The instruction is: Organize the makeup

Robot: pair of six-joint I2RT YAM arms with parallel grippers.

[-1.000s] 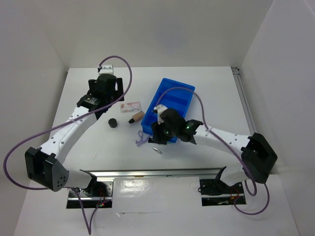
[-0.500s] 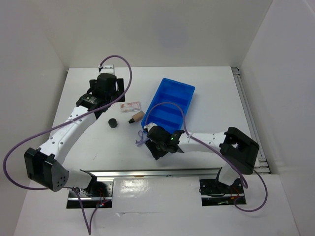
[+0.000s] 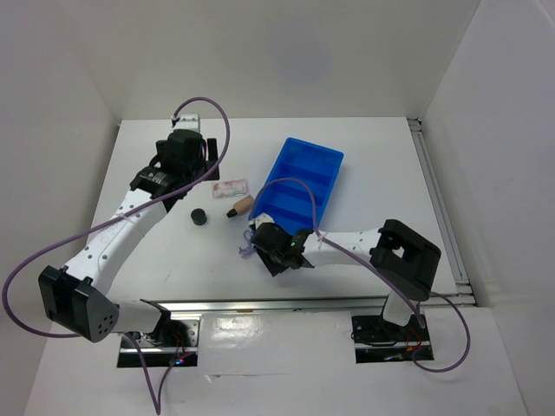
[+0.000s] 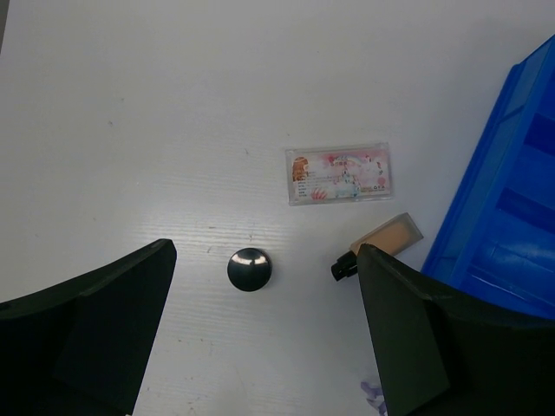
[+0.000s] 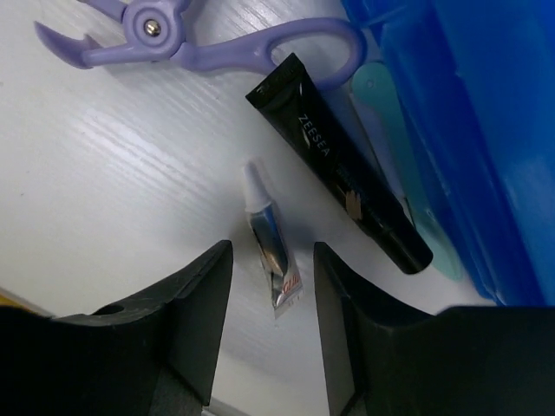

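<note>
As the small silvery tube (image 5: 270, 236) lies on the surface off the blue tray's (image 5: 486, 130) near-left corner, between the parted, empty fingers of the right gripper (image 5: 269, 269), long axis across their closing line, just close and lift.

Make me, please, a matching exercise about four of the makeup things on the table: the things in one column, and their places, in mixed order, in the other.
Things
1. black round pot
2. small silvery tube
3. black tube
4. pink flat packet

Places
A. one end touching the loop of the purple tool
B. in the open gap of the right hand
C. beside the black tip of the tan tube
D. printed face up, farther from the robot than the tan tube

Pairs: 1-C, 2-B, 3-A, 4-D
</note>
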